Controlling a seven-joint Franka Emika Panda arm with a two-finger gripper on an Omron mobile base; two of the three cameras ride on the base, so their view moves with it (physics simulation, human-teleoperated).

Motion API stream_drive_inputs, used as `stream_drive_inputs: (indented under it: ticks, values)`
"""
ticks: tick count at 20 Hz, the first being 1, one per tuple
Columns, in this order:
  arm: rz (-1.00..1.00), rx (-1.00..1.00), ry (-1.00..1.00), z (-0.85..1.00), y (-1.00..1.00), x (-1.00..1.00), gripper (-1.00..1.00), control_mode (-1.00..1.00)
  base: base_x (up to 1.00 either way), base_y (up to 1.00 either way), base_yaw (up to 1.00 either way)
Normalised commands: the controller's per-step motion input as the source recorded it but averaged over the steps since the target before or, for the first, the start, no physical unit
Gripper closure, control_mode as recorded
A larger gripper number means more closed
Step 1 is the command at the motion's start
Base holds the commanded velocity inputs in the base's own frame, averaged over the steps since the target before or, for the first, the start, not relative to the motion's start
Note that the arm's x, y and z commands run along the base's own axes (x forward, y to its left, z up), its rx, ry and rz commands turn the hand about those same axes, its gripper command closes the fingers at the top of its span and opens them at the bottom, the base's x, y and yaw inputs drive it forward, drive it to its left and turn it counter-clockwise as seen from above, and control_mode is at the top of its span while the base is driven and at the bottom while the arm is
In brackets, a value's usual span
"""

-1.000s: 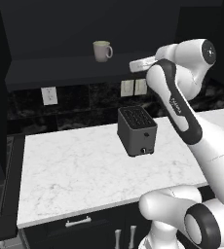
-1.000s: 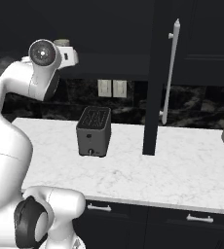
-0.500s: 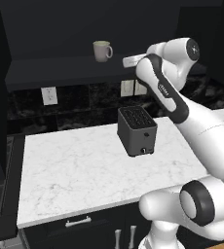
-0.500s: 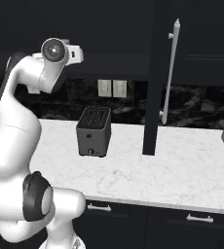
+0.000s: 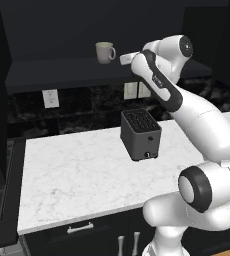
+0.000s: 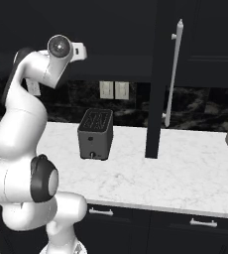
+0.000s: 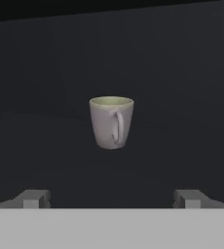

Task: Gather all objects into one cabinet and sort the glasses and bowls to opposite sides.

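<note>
A pale beige-grey mug [image 5: 105, 52] stands upright on the dark inner shelf [image 5: 57, 70] of the black wall cabinet. In the hand view the mug [image 7: 111, 121] is centred straight ahead, its handle turned toward the camera. My gripper [image 7: 111, 200] is open, its fingertips [image 7: 33, 198] spread wide and holding nothing. It hovers at shelf height just right of the mug, a short gap away, as the left base view shows [image 5: 123, 59]. The cabinet's tall door [image 6: 158, 74] stands open, with a long silver bar handle [image 6: 173, 74]. The orange mug and the bowls are out of view.
A black toaster [image 5: 140, 134] sits on the white marble counter [image 5: 72, 175] below the shelf, also seen from the right [image 6: 95, 134]. Wall outlets [image 6: 112, 90] are on the dark backsplash. Black drawers with short silver pulls [image 6: 100, 212] run under the counter.
The hand has swung left along the shelf toward the mug and the elbow has risen. The mug has not moved and the gripper has stayed open.
</note>
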Motion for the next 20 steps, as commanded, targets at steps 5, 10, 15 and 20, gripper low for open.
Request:
stream_drive_inputs:
  ticks: [5,10,15,20]
  values:
    - [0.00,0.00,0.00,0.00,0.10,0.49,-1.00,-1.00,0.00,0.00,0.00]
    - [0.00,0.00,0.00,0.00,0.02,0.46,-1.00,-1.00,0.00,0.00,0.00]
    - [0.00,0.00,0.00,0.00,0.00,0.36,-1.00,-1.00,0.00,0.00,0.00]
    - [0.00,0.00,0.00,0.00,0.14,0.17,-1.00,-1.00,0.00,0.00,0.00]
